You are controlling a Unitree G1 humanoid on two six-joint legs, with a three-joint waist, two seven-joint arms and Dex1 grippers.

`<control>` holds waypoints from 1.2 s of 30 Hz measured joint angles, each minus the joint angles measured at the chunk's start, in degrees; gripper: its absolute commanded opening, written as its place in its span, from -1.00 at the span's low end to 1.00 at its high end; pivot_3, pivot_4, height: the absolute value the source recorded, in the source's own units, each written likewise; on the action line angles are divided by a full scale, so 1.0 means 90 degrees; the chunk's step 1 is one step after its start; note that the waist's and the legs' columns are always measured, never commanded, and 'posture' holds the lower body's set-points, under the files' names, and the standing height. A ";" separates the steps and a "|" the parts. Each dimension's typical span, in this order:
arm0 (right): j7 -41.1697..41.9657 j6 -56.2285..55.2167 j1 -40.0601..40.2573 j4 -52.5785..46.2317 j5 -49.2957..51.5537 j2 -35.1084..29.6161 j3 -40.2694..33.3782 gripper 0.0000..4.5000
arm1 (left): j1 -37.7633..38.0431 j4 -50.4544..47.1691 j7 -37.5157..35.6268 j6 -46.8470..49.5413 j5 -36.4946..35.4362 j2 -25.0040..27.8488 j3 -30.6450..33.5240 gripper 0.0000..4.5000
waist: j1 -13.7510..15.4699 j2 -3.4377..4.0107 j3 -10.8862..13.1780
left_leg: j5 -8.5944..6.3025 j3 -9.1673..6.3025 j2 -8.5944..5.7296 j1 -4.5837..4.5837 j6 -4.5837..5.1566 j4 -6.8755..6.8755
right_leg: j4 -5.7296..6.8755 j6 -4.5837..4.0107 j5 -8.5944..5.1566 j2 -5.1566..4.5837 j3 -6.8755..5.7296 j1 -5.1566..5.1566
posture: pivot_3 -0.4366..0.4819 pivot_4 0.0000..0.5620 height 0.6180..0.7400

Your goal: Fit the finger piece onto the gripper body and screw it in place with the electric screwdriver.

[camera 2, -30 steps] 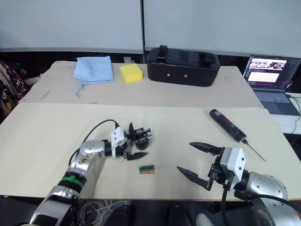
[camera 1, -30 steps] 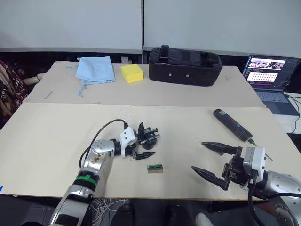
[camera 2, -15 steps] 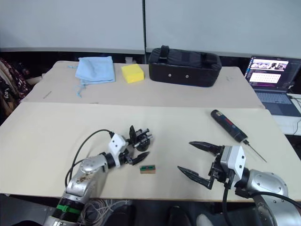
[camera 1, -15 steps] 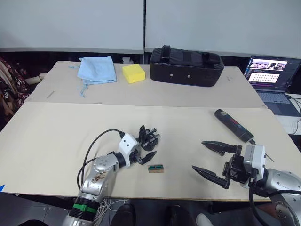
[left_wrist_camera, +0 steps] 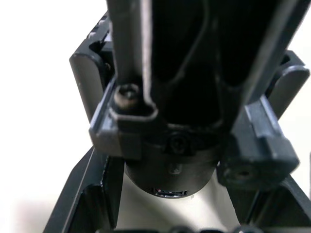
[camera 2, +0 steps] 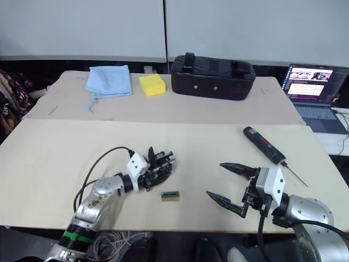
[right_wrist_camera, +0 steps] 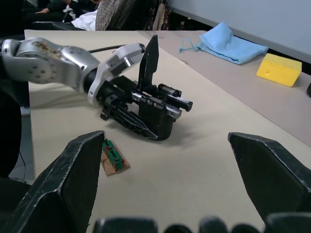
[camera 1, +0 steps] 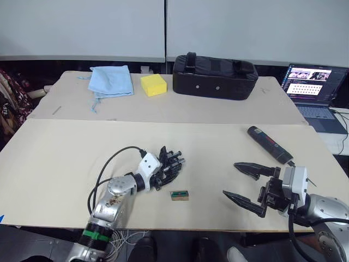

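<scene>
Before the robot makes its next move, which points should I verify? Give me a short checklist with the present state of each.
1. Left gripper at the gripper body: ok, its fingers straddle the body, one on the far side and one on the near side.
2. Firm grasp on the gripper body: cannot tell.
3. Right gripper free to pick up a tool: ok, fingers wide apart, nothing between them.
4. Electric screwdriver within reach: probably ok, it lies on the table just beyond the right gripper.
5. Finger piece located: cannot tell.
6. Small green part away from the work: ok, it lies apart, nearer the table edge.
</scene>
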 measured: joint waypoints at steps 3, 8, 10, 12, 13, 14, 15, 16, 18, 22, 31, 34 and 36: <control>0.0005 0.0166 0.0053 -0.0047 0.0186 0.0000 0.0029 1.00 | -0.0714 0.0990 -0.0937 -0.0640 -0.0029 0.0242 -0.0168 0.03 | 0.0010 -0.0001 0.0000 | 0.0005 0.0000 0.0000 -0.0014 0.0007 0.0003 | -0.0003 0.0000 0.0000 0.0001 -0.0004 -0.0005 | -0.05 -0.47 1.00; 0.0088 0.0365 0.0271 -0.0323 0.0381 -0.0024 0.0081 1.00 | -0.1632 0.2538 -0.1819 -0.1609 0.0054 0.0185 -0.0273 0.03 | 0.0024 -0.0001 0.0001 | 0.0004 0.0000 -0.0002 -0.0020 0.0013 0.0007 | -0.0007 0.0003 0.0002 -0.0001 -0.0002 -0.0003 | -0.05 -0.47 1.00; 0.0087 0.0387 0.0301 -0.0357 0.0381 -0.0030 0.0083 1.00 | -0.1906 0.2976 -0.2035 -0.1799 0.0106 0.0141 -0.0299 0.03 | 0.0030 -0.0001 0.0001 | 0.0004 0.0000 -0.0002 -0.0020 0.0013 0.0013 | -0.0005 0.0005 0.0003 -0.0001 -0.0002 -0.0001 | -0.05 -0.47 1.00; 0.0083 0.0388 0.0372 -0.0397 0.0379 -0.0034 0.0070 1.00 | -0.2061 0.3223 -0.2171 -0.1938 0.0191 0.0129 -0.0318 0.03 | 0.0030 -0.0001 0.0000 | 0.0004 0.0000 -0.0002 -0.0019 0.0013 0.0014 | -0.0005 0.0006 0.0003 -0.0001 -0.0002 0.0001 | -0.05 -0.47 1.00; 0.0087 0.0388 0.0429 -0.0423 0.0377 -0.0038 0.0066 1.00 | -0.2096 0.3310 -0.2196 -0.1962 0.0190 0.0104 -0.0304 0.50 | 0.0029 -0.0001 0.0000 | 0.0004 0.0000 -0.0002 -0.0018 0.0013 0.0014 | -0.0005 0.0006 0.0003 -0.0001 -0.0002 0.0002 | -0.05 -0.47 1.00; 0.0091 0.0388 0.0469 -0.0437 0.0373 -0.0043 0.0066 1.00 | -0.2112 0.3372 -0.2176 -0.1967 0.0214 0.0076 -0.0302 0.71 | 0.0029 -0.0001 0.0000 | 0.0004 0.0000 -0.0002 -0.0018 0.0013 0.0015 | -0.0005 0.0006 0.0003 -0.0001 -0.0002 0.0002 | -0.05 -0.47 1.00; 0.0093 0.0388 0.0500 -0.0454 0.0371 -0.0043 0.0066 1.00 | -0.2096 0.3470 -0.2138 -0.1953 0.0205 0.0047 -0.0276 0.91 | 0.0027 -0.0002 0.0001 | 0.0004 -0.0001 -0.0002 -0.0020 0.0013 0.0015 | -0.0004 0.0006 0.0003 -0.0001 -0.0002 0.0000 | -0.05 -0.47 1.00; 0.0092 0.0388 0.0519 -0.0455 0.0370 -0.0044 0.0064 1.00 | -0.2088 0.3469 -0.2120 -0.1952 0.0201 0.0039 -0.0252 0.96 | 0.0026 -0.0002 0.0001 | 0.0004 -0.0001 0.0000 -0.0020 0.0013 0.0015 | -0.0004 0.0006 0.0003 0.0000 -0.0003 0.0000 | -0.05 -0.47 1.00; 0.0090 0.0388 0.0517 -0.0458 0.0370 -0.0044 0.0064 1.00 | -0.2024 0.3413 -0.2059 -0.1964 0.0203 0.0043 -0.0210 0.96 | 0.0023 -0.0002 0.0001 | 0.0004 -0.0001 -0.0001 -0.0018 0.0013 0.0014 | -0.0003 0.0006 0.0003 -0.0001 -0.0002 0.0000 | -0.05 -0.47 1.00; 0.0099 0.0388 0.0501 -0.0457 0.0371 -0.0050 0.0061 1.00 | -0.1503 0.2845 -0.1641 -0.1936 0.0119 0.0060 0.0099 0.96 | -0.0022 -0.0001 0.0000 | 0.0004 -0.0001 0.0005 -0.0012 0.0013 0.0012 | 0.0001 0.0006 0.0003 0.0002 -0.0001 0.0001 | -0.05 -0.47 1.00; 0.0207 0.0388 0.0335 -0.0316 0.0364 -0.0094 0.0099 1.00 | 0.0248 0.0396 -0.0903 -0.0666 -0.0294 0.0442 0.0579 0.96 | 0.0006 0.0000 0.0000 | -0.0003 0.0000 0.0008 0.0005 0.0002 0.0003 | 0.0002 0.0000 0.0000 -0.0002 -0.0001 0.0006 | -0.05 -0.47 1.00; 0.0252 0.0386 0.0256 -0.0279 0.0350 -0.0094 0.0121 1.00 | 0.0506 -0.0188 -0.0452 -0.0157 -0.0304 0.0277 0.0572 0.96 | 0.0046 0.0000 0.0000 | -0.0004 0.0000 0.0004 0.0001 0.0000 0.0004 | -0.0002 0.0000 0.0000 -0.0004 -0.0002 0.0006 | -0.05 -0.47 1.00; 0.0253 0.0385 0.0204 -0.0246 0.0331 -0.0094 0.0134 1.00 | 0.0556 -0.0548 -0.0129 0.0168 -0.0314 0.0091 0.0565 0.96 | 0.0049 0.0000 0.0000 | -0.0004 0.0000 0.0004 -0.0001 0.0001 0.0004 | -0.0003 0.0001 0.0000 -0.0004 -0.0001 0.0005 | -0.05 -0.47 1.00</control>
